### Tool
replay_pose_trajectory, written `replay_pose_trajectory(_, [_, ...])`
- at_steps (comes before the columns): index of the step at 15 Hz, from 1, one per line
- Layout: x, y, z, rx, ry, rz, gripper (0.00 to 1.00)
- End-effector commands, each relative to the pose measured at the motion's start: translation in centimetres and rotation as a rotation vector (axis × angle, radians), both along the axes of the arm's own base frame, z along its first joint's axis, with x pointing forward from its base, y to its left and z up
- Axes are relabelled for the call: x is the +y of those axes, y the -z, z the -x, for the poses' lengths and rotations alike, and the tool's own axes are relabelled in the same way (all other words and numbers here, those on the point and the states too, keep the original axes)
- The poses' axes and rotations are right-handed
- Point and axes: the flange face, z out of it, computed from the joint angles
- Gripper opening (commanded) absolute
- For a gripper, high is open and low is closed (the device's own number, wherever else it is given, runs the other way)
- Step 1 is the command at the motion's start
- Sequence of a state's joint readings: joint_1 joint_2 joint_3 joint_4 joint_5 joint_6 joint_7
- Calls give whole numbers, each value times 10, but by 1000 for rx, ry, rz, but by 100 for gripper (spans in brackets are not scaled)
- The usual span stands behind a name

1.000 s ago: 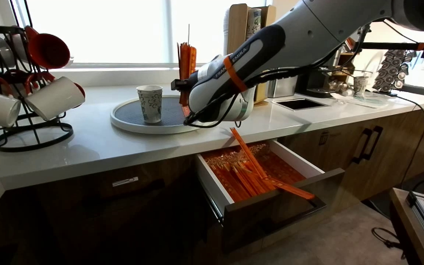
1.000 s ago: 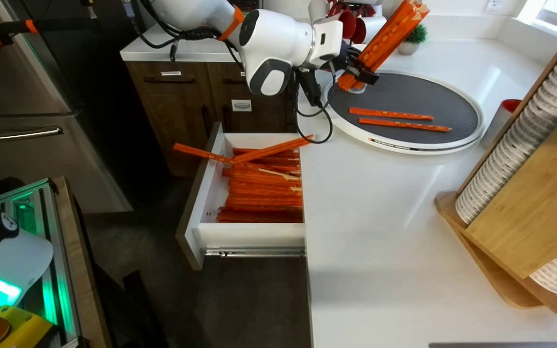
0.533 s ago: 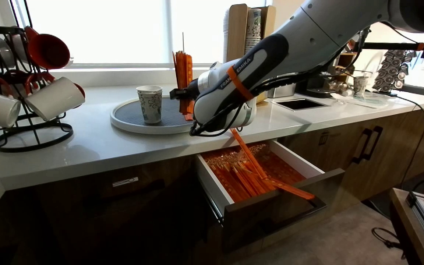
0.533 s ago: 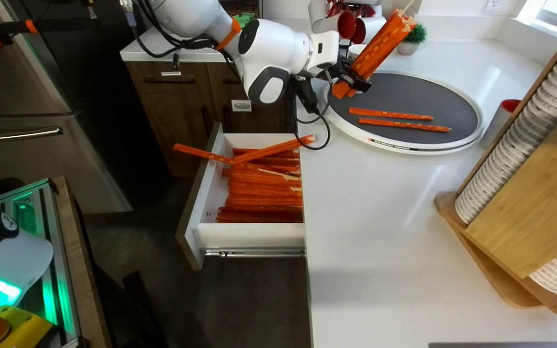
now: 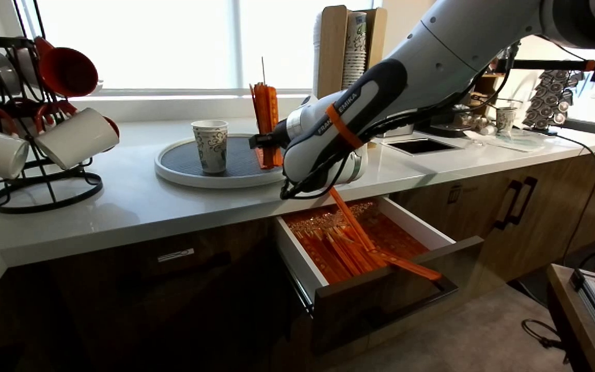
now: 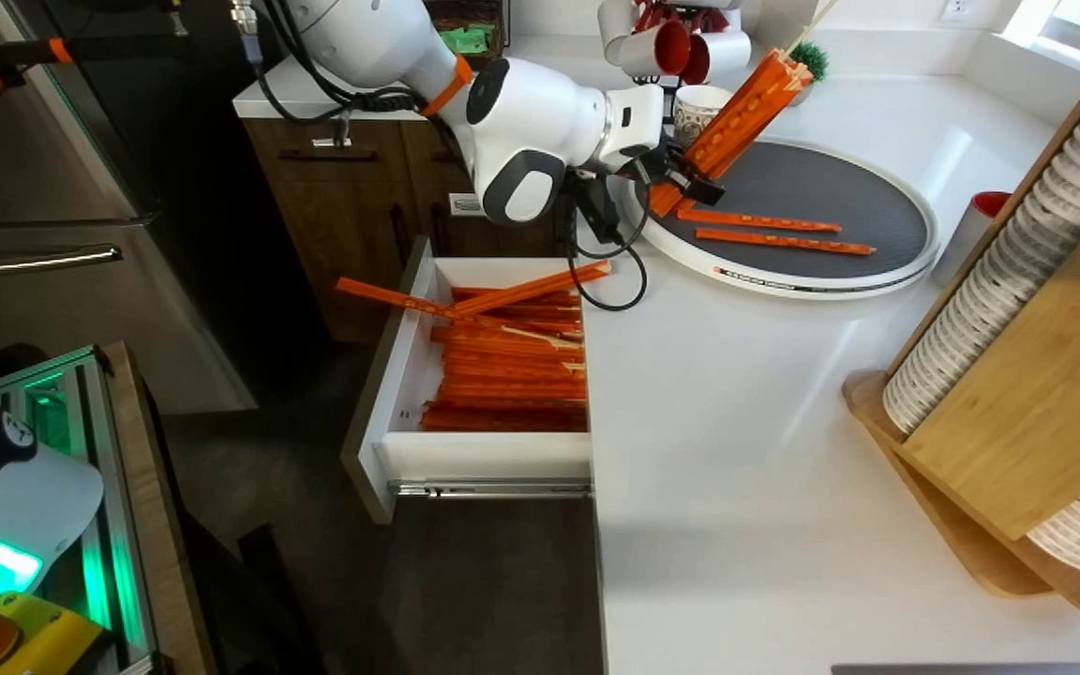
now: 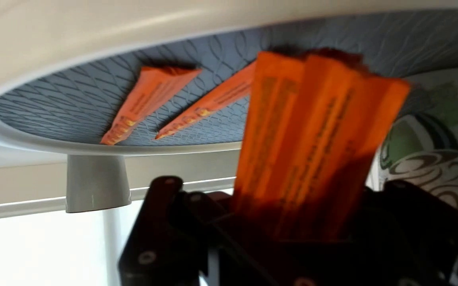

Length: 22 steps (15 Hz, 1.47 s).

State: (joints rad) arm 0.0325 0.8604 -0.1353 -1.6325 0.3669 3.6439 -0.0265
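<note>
My gripper [image 5: 265,140] is shut on a bundle of orange chopstick packets [image 6: 746,111], also in both other views [image 5: 265,111] [image 7: 312,127]. A thin stick pokes out of its top. The bundle is tilted in an exterior view. Its lower end is low over the edge of a round grey tray with a white rim [image 6: 784,292]; I cannot tell if it touches. Two single orange packets [image 6: 756,221] [image 6: 784,244] lie on the tray. A patterned paper cup [image 5: 210,147] stands on the tray beside the bundle; it shows in the wrist view [image 7: 431,159].
An open drawer [image 6: 484,457] below the counter holds many orange packets [image 6: 512,375]; two longer-lying ones [image 6: 390,295] [image 6: 540,286] stick out over its edges. A mug rack [image 5: 44,201] stands near the tray. A wooden cup holder [image 6: 1037,394] and a red-topped cup [image 6: 967,239] stand on the counter.
My gripper has come down with the bundle, so the bundle's lower end is nearer the tray. It stays held. The drawer, the cup and the two packets on the tray have not moved.
</note>
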Motion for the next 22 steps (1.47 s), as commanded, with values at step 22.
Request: replay_pose_trajectory(22, [-98,-52,13,-158,145,156,0])
